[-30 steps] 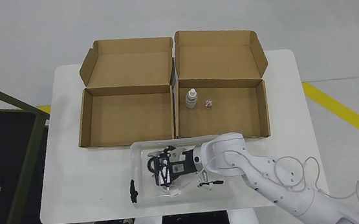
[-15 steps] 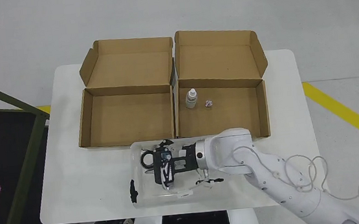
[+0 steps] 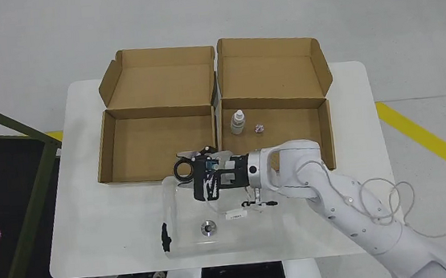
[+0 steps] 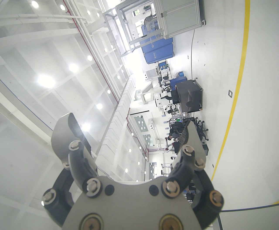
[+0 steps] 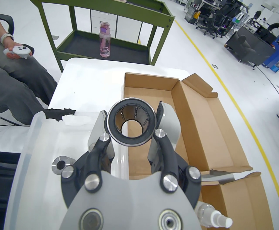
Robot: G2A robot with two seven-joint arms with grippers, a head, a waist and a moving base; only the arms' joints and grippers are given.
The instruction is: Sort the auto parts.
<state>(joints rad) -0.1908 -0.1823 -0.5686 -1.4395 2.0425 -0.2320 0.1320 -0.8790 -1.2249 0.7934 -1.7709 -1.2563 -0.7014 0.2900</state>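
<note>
Bearing (image 5: pixel 131 124) lifted out of tray (image 3: pixel 171 218) | right fingers (image 5: pixel 166 118) pinching it | left fingers (image 4: pixel 65 130) spread

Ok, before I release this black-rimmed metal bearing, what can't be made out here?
Small pinkish item in the right-hand brown cardboard box: too small in top view to identify.
White spray bottle: partly hidden behind the gripper in the right wrist view.
Under the bearing: top view, covered by the right gripper holding it.
Open left gripper: where it sits over the white table; its wrist view faces away.

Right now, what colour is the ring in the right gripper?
Ring: black rim, silvery inside; right wrist view.
</note>
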